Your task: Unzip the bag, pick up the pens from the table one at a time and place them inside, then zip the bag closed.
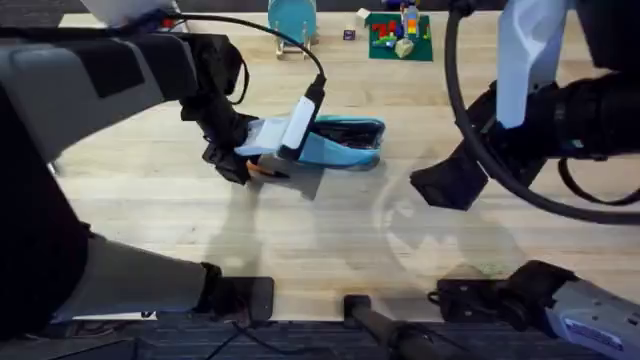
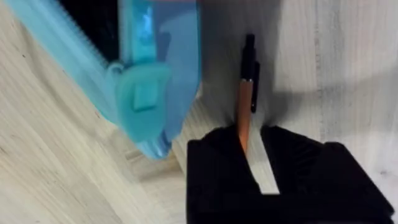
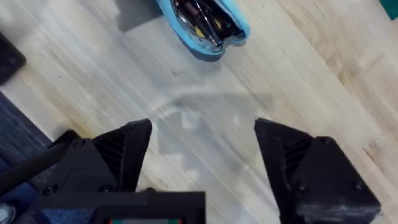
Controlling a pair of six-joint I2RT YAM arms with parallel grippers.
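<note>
The light blue bag lies in the middle of the table, its zipper open and pens showing in the dark interior. My left gripper is at the bag's left end, closing on an orange pen with a black tip. The pen sticks out from between the black fingers beside the bag's corner. My right gripper hovers open over bare wood to the right of the bag, and appears in the overhead view as the dark right gripper.
A teal round stand and a green plate with small toys sit at the table's far edge. Black cables arc over the right side. Bare wood lies in front of the bag.
</note>
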